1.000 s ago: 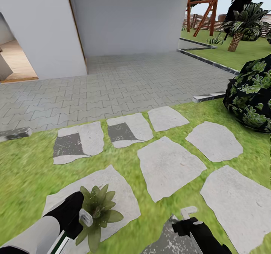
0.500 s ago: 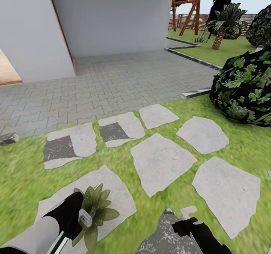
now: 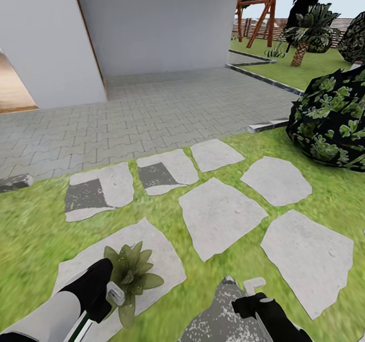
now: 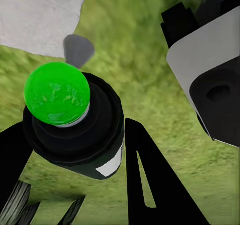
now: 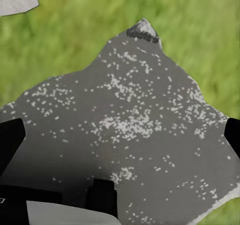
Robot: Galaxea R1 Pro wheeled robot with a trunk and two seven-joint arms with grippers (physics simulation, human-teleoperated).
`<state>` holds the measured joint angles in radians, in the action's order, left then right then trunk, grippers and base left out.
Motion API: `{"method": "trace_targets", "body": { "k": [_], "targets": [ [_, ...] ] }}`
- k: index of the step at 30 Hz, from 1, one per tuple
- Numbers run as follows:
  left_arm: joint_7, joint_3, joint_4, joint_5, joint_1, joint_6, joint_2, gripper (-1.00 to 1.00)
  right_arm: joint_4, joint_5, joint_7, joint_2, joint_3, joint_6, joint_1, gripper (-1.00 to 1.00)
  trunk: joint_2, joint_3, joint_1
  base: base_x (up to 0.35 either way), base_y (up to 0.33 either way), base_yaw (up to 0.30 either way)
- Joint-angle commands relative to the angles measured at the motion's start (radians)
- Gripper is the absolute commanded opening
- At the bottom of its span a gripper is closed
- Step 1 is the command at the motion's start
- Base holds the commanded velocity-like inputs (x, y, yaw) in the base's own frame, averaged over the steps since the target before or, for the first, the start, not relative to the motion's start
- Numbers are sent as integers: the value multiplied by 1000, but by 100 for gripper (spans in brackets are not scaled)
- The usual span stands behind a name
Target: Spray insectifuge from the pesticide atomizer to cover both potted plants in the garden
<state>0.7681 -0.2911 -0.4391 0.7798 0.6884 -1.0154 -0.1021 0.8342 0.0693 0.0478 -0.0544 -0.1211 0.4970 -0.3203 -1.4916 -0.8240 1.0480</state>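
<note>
My left gripper [image 3: 100, 287] is shut on the pesticide atomizer [image 4: 75, 130], a dark bottle with a white label patch and a bright green cap, held between the black fingers [image 4: 150, 185]. In the head view its pale spray head [image 3: 115, 295] sits right against one potted plant [image 3: 133, 275], a low rosette of olive-green leaves on a white stepping stone [image 3: 157, 261] in the garden lawn [image 3: 30, 235]. My right gripper [image 3: 252, 301] hangs open over a dark grey speckled stone [image 5: 130, 115], with nothing between its fingers.
Several white stepping stones [image 3: 220, 215] cross the grass ahead. A round dark leafy bush [image 3: 329, 124] stands at the right. Beyond lie the grey brick patio [image 3: 167, 109], a kerb [image 3: 267, 125] and the house wall [image 3: 152, 23]. A palm [image 3: 309, 33] and a swing frame [image 3: 258, 20] stand far back.
The whole picture swung left and then partly back to the right, so the camera moved. Both arms keep their place in the view, and the plant stays beside the spray head.
</note>
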Motion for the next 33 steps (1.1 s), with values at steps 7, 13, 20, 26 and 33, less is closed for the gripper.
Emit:
{"method": "trace_targets", "body": {
  "k": [7,13,20,26,33],
  "targets": [
    [10,-4,-2,9,0,-2,-2,-100,2,7,5,-1,-2,6,0,100,0,-1,0,-123,-5,2],
    [10,-3,-2,9,0,-2,-1,-100,1,7,5,-1,-2,6,0,100,0,-1,0,-37,-6,0],
    [10,-3,-2,9,0,-2,-1,-100,2,7,5,-1,-2,13,0,100,0,-1,0,0,0,0],
    [10,-3,-2,9,0,-2,-1,-100,2,8,4,-1,-3,14,0,100,0,-1,0,-52,23,0],
    [10,-2,-2,9,0,-2,0,-100,2,9,4,-1,-3,14,0,100,0,-1,0,-119,93,0]
  ]
}}
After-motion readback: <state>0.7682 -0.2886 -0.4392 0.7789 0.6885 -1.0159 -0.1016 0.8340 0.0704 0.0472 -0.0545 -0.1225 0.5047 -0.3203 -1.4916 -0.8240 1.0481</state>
